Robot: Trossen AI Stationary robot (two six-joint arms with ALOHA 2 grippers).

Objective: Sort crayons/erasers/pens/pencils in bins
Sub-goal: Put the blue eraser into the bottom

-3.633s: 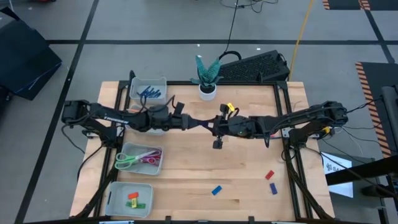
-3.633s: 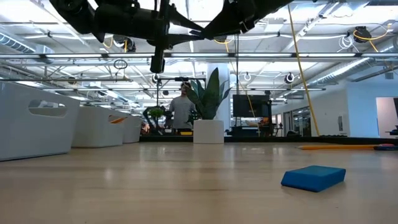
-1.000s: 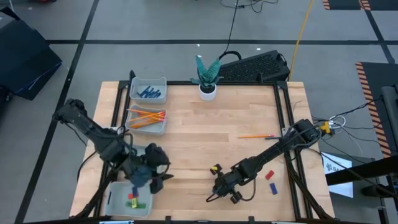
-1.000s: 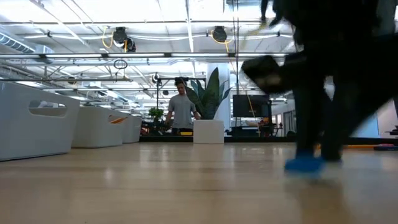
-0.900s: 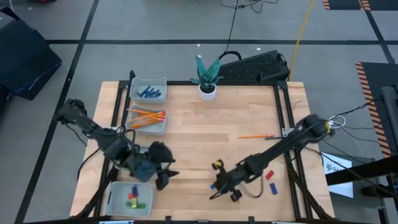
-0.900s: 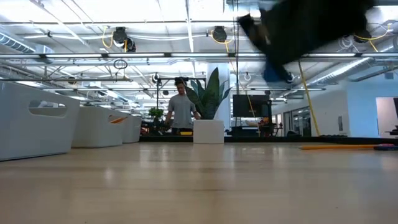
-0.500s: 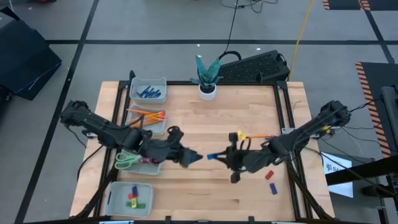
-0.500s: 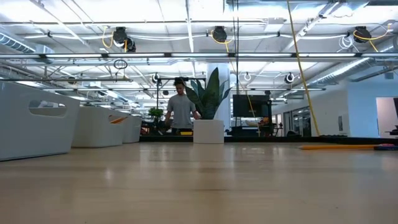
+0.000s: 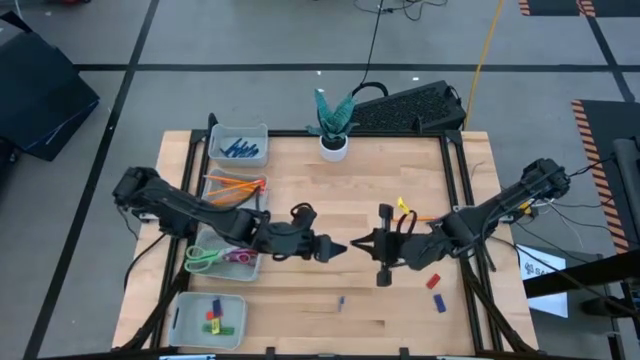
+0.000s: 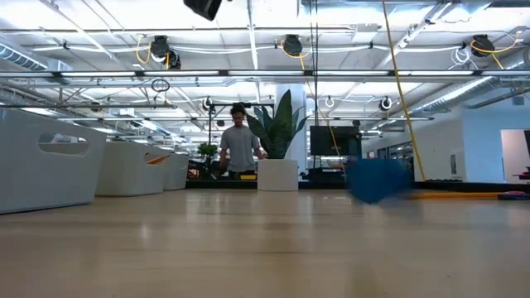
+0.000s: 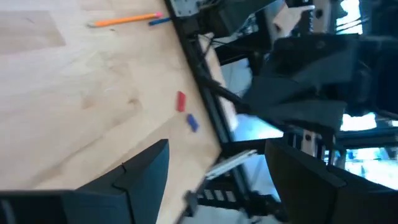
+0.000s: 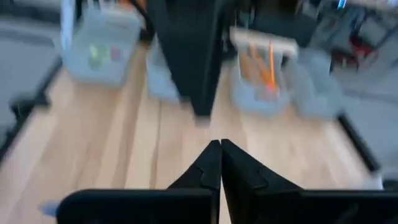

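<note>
Arms meet tip to tip over the middle of the wooden table (image 9: 300,185). The left gripper (image 9: 337,249) reaches in from the left with its dark fingers (image 11: 146,174) spread wide and empty. The right gripper (image 9: 360,246) points back at it, its two fingertips (image 12: 211,163) pressed together with nothing between them.

Four pale grey-blue bins (image 9: 238,145) stand in a column down the table's left side. The farthest holds dark blue pens (image 9: 241,151). The second holds orange pencils (image 9: 236,187). The third holds scissors (image 9: 218,257) with green and pink handles. The nearest holds small erasers (image 9: 213,318) in green, red and yellow.

One blue eraser (image 10: 377,180) shows as a blurred block just above the tabletop in the low view; from above it is a small blue streak (image 9: 340,301) on the bare wood in front of the grippers.

Near the right edge lie a red eraser (image 9: 433,282) and a blue eraser (image 9: 439,303), close together. One more pencil (image 11: 124,20) lies farther back.

A potted plant (image 9: 333,122) stands at the far edge.
</note>
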